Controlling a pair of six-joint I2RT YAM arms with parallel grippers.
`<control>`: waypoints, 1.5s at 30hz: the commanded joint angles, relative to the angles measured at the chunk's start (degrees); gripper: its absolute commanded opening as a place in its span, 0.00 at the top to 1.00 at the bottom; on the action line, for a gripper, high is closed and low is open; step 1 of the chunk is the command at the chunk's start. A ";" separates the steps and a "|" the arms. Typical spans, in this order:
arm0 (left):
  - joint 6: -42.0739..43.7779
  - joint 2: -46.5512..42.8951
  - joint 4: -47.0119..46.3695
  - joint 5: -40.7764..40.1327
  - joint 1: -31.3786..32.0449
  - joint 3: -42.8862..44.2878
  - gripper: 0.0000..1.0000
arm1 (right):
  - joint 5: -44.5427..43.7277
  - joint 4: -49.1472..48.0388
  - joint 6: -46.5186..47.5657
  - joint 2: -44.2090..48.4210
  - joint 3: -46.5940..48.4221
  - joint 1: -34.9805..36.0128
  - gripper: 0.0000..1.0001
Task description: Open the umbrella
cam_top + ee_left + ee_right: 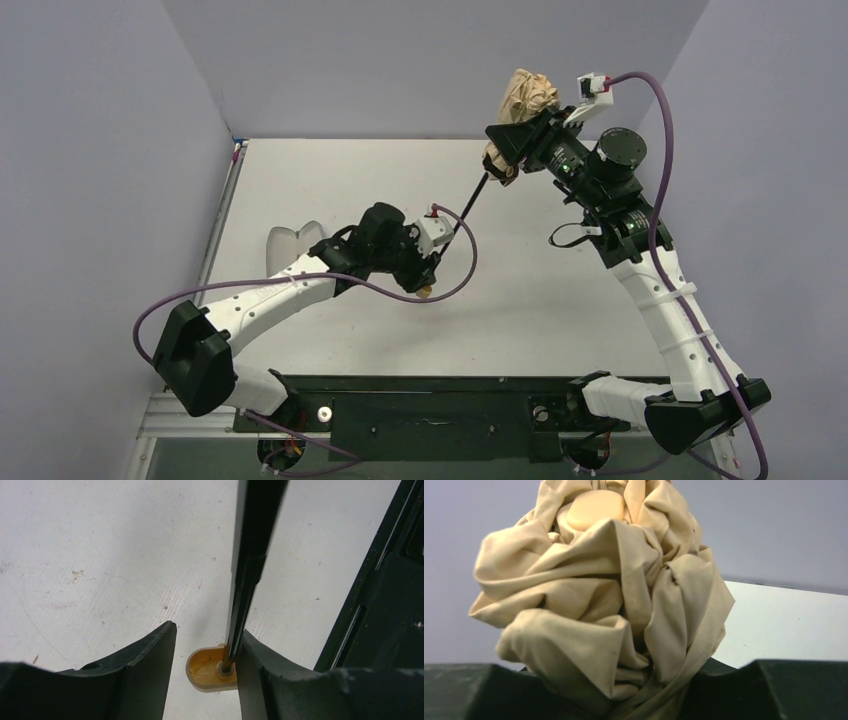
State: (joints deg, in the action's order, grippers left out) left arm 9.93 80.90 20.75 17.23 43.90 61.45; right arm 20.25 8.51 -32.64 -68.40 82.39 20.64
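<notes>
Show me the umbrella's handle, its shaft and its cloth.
handle [207, 669], left wrist view, its yellow face
shaft [250, 555], left wrist view, middle of the black rod
cloth [599, 605], right wrist view, bunched tan folds

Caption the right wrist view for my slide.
Right pincer clamps the bunched tan umbrella canopy, its round top cap facing the camera.

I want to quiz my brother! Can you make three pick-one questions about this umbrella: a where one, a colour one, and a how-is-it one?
1. Where is the cloth top? A) flat on the table B) in the right gripper C) on the floor
2. What colour is it? A) tan B) red C) blue
3. How is the umbrella? A) wide open B) in a pouch C) bunched up

Answers: 1 B, that gripper squeezes the cloth top. 2 A, it looks tan in both views. 3 C, it is all crumpled folds, with the shaft running to the left gripper.
</notes>
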 commanded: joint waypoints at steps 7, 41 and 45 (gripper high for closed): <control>2.25 -2.32 4.25 0.01 -0.21 -6.21 0.57 | -1.15 -11.31 -1.85 0.67 7.12 -3.25 1.00; -25.13 -0.77 -10.47 9.53 -4.24 26.74 0.03 | 16.81 -21.58 -8.96 0.31 -9.19 3.25 1.00; -29.22 0.61 -13.14 12.21 -4.24 26.36 0.03 | 17.50 -21.37 -7.62 0.79 -9.26 4.23 1.00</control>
State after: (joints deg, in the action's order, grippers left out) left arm -12.69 80.29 13.02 25.26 39.90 85.49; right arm 35.57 -5.63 -41.10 -70.70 72.55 23.81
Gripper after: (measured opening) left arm 0.978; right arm 0.360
